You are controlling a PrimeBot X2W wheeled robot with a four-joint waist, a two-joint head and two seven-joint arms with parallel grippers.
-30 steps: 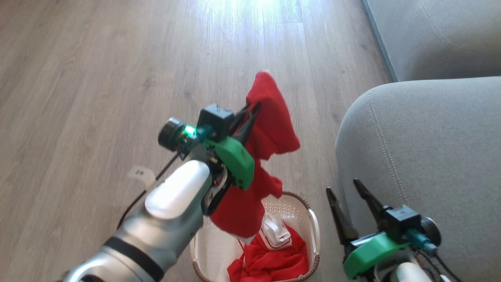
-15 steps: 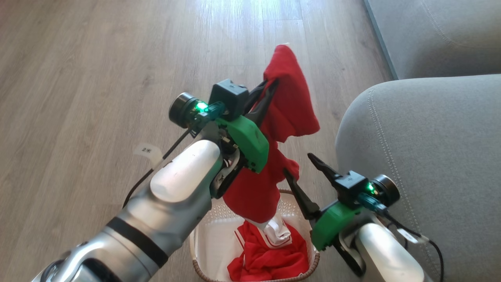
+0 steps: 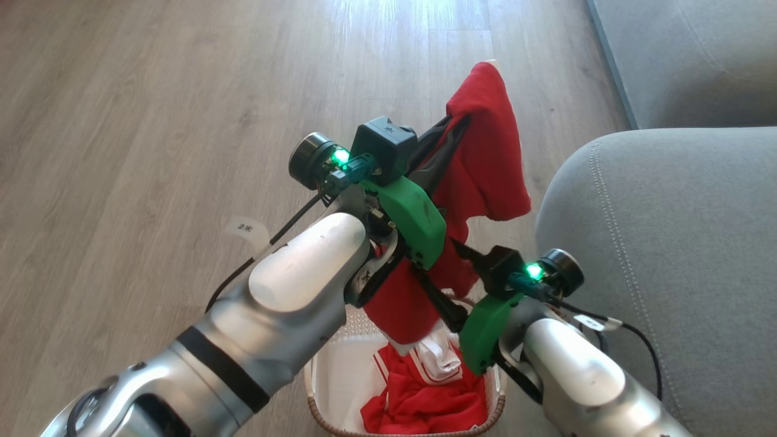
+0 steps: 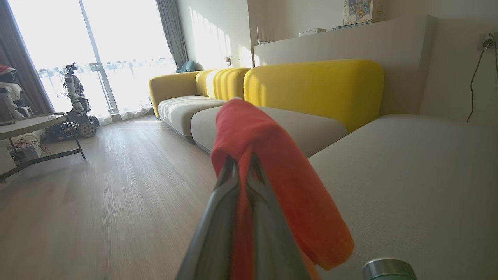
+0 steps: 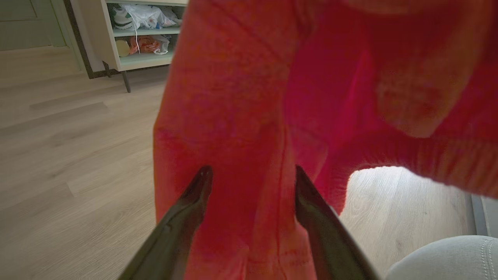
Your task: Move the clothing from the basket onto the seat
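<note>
Head view: that red shirt (image 3: 488, 164) dangling over the basket (image 3: 331, 419), next to the grey sofa cushion (image 3: 668, 255), could slip to the floor (image 3: 152, 121) on a quick swing, since only a thin fold is pinched. The left claw (image 3: 456, 124) is clamped shut on that fold. The right claw (image 5: 249, 173) is spread wide with the hanging cloth between its fingers (image 5: 183, 217), gripping nothing. And the other red top (image 3: 425, 406) sits in the basket.

Basket (image 3: 337, 382): white, perforated walls, brown woven-look rim.
Loose garment (image 3: 425, 409) inside: bright red with white striped trim.
Hanging garment (image 3: 488, 152): plain bright red, orange-red where sunlit.
Seat (image 3: 668, 243): grey fabric — double line of stitching.
Floor (image 3: 152, 121): pale grey-brown wood grain.
Sofa backs (image 4: 311, 89): yellow.
Arms (image 3: 291, 285): silver and white — black band, green mounts.
</note>
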